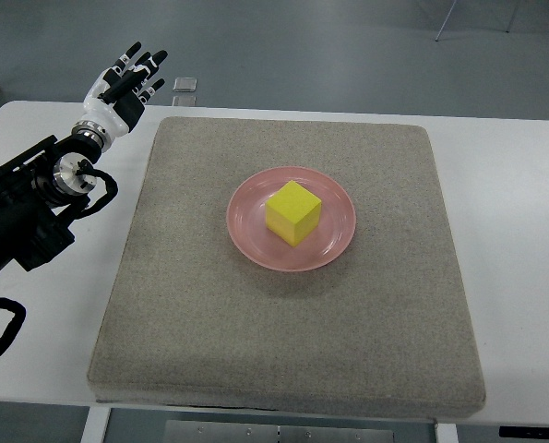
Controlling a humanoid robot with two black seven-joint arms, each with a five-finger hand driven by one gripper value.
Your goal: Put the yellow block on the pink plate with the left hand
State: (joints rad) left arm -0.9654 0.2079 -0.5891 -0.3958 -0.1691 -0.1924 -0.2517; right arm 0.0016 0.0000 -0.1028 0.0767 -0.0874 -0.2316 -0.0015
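A yellow block (293, 212) sits in the middle of the pink plate (246, 229), which lies near the centre of a grey mat. My left hand (129, 81) is far off at the upper left, over the white table edge beyond the mat's corner. Its fingers are spread and hold nothing. The left arm (34, 198) runs in from the left edge. No right arm shows.
The grey felt mat (283, 332) covers most of the white table (523, 212). A small flat grey object (184, 85) lies on the floor past the table's far edge. Table legs and a chair base show at the top right.
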